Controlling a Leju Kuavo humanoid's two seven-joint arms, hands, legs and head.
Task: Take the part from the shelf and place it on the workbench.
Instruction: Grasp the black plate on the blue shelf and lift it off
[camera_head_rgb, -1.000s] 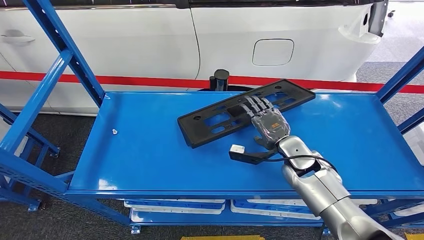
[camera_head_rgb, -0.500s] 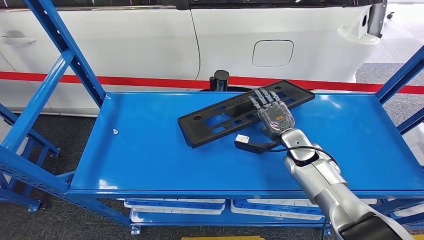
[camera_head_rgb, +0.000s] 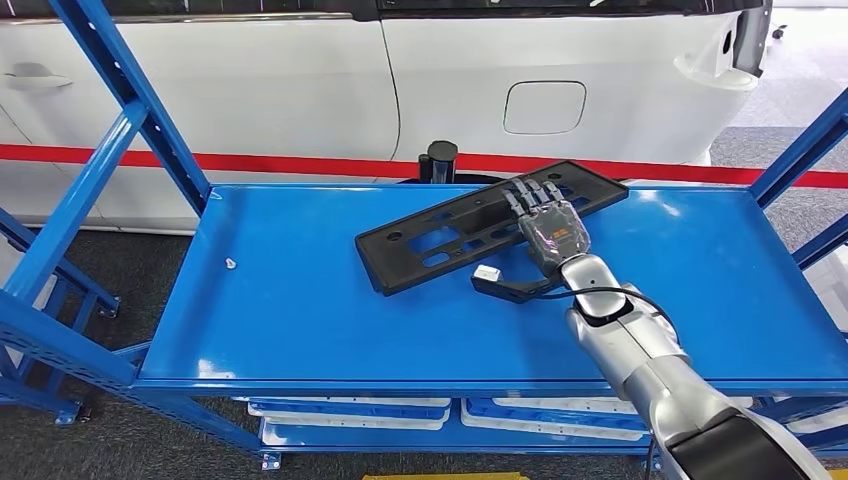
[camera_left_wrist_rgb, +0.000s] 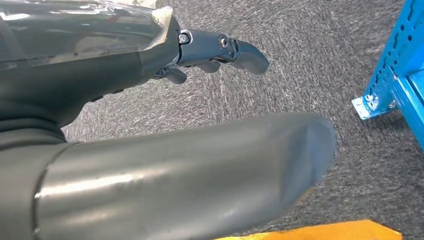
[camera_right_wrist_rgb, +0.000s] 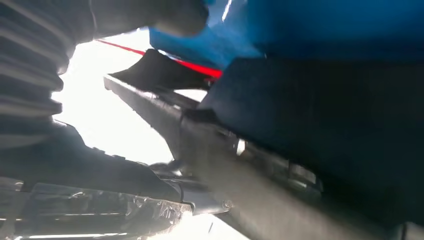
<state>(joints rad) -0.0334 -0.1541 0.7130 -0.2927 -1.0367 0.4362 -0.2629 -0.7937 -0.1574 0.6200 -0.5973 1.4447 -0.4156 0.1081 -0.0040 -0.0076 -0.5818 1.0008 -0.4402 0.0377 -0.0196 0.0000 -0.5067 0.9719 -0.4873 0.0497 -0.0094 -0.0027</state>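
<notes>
ITEM: part (camera_head_rgb: 450, 232), black slotted plate, flat on blue shelf (camera_head_rgb: 270, 300), under and left of my right hand (camera_head_rgb: 548, 225).
HAND: right lies on the part just right of its middle, fingers spread flat over it; can't tell if any grip is closed. Left hand (camera_left_wrist_rgb: 215, 50) hangs by the floor, fingers loosely curled, holding nothing.
STEP: pickup, part not lifted.
NEXT: prob. curl fingers round plate's far edge, lift level.
ROOM: open shelf nearside & left; blue uprights (camera_head_rgb: 120, 110) at corners; white car (camera_head_rgb: 400, 70) just beyond.

a blue metal shelf (camera_head_rgb: 300, 300) is filling the middle of the frame; a black flat part (camera_head_rgb: 450, 235) is lying tilted on its top, right of centre; a small white scrap (camera_head_rgb: 230, 264) is lying toward the left.
</notes>
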